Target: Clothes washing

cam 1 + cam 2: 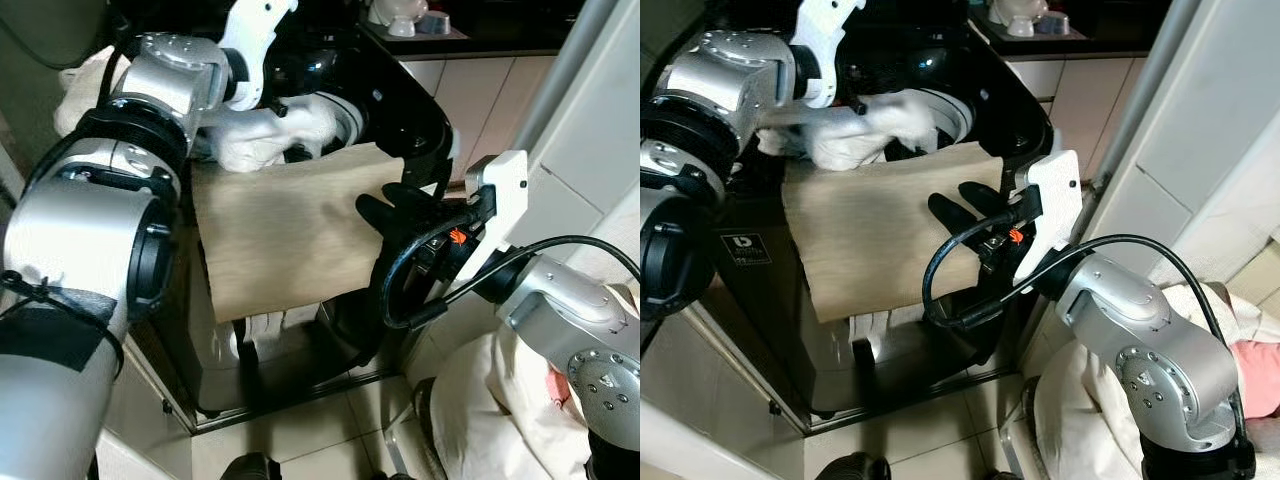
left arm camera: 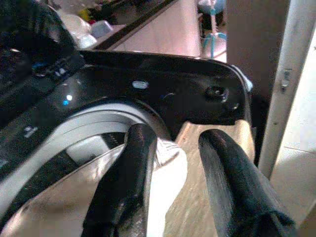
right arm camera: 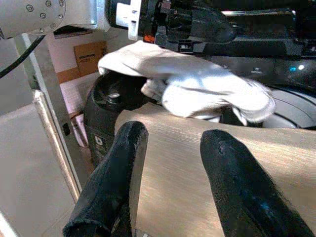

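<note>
A: Left gripper (image 2: 170,187) first. What do we see?
B: Its 2 fingers (image 2: 126,182) stand apart above the washer (image 1: 420,120) opening, w/ a white garment (image 1: 265,130) bunched against them. We can't tell if it's actually pinched.

A: And the right gripper (image 3: 170,182)?
B: Fingers spread, nothing clamped, resting at the right edge of the tan cloth (image 1: 290,235).

A: Where's that cloth?
B: Draped over the washer's front rim, hanging down the black front. White garment sits just behind it at the drum mouth.

A: Anything else nearby?
B: A pile of white and pink clothes on a metal-legged stand (image 1: 300,440), to the robot's right.
</note>
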{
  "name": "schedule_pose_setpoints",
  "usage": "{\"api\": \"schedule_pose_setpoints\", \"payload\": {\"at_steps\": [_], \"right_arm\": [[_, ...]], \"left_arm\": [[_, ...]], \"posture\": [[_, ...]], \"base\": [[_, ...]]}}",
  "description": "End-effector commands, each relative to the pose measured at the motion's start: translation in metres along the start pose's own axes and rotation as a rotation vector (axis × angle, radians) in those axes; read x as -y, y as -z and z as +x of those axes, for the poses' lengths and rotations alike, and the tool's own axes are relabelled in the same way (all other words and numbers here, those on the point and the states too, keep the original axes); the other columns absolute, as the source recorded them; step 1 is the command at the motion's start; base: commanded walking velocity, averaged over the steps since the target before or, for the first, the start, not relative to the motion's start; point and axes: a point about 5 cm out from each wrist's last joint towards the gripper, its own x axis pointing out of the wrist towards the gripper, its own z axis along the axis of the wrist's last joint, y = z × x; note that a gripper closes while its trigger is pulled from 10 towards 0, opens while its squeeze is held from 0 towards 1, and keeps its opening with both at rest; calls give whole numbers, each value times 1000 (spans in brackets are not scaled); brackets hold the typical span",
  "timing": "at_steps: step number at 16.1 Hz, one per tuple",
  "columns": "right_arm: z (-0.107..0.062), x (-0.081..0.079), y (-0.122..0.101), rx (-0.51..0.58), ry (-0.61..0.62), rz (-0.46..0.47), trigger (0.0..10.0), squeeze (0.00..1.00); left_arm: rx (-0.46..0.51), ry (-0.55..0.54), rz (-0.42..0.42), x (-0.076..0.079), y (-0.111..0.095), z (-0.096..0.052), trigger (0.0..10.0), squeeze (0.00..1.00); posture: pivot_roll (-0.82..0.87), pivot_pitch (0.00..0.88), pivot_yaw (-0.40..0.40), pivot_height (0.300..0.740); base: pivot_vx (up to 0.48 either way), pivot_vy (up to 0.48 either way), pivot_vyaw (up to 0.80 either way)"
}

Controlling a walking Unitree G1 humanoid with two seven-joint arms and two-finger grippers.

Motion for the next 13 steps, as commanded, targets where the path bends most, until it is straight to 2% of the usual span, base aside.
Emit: {"api": "schedule_pose_setpoints", "payload": {"at_steps": [1, 2, 3, 4, 5, 6, 9, 10, 12, 13], "right_arm": [[-1, 2, -2, -11, 8, -14, 10000, 0], [-1, 2, -2, -12, 8, -14, 10000, 0], [-2, 2, -1, -18, 11, -17, 10000, 0], [-2, 2, -1, -21, 14, -19, 10000, 0], [-3, 3, -1, -23, 21, -21, 10000, 0], [-3, 4, -1, -22, 33, -17, 10000, 0], [-2, 5, -1, -23, 53, -13, 10000, 0], [0, 8, -1, -19, 91, -16, 10000, 0], [3, 14, 0, -7, 208, -69, 10000, 0], [3, 16, 0, 1, 245, -75, 10000, 0]], "left_arm": [[11, -54, 15, -2, -7, 0, 10000, 1000], [4, -83, 24, -4, -5, 0, 10000, 1000], [-28, -194, 100, -11, -2, -3, 10000, 1000], [-22, -255, 129, -16, -2, -5, 10000, 1000], [44, -309, 147, -20, -10, -8, 10000, 0], [123, -371, 141, -25, -20, -14, 10000, 0], [156, -540, 122, -39, -12, -24, 10000, 0], [236, -528, 79, -34, -11, -21, 10000, 0], [305, -467, -80, -19, 0, -8, 10000, 0], [329, -473, -95, -13, 4, -5, 10000, 0]], "posture": [[-67, 0, -6, 740], [-69, 0, -5, 740], [-69, 0, -5, 740], [-69, 0, -5, 740], [-69, 0, -5, 740], [-69, 0, -5, 740], [-79, 0, -8, 740], [-79, 0, -8, 740], [-86, 0, -10, 740], [-86, 0, -14, 740]], "base": [[0, 0, 0], [0, 0, 0], [0, 0, 0], [0, 0, 0], [0, 0, 0], [0, 0, 0], [0, 0, 0], [0, 0, 0], [0, 0, 0], [0, 0, 0]]}}
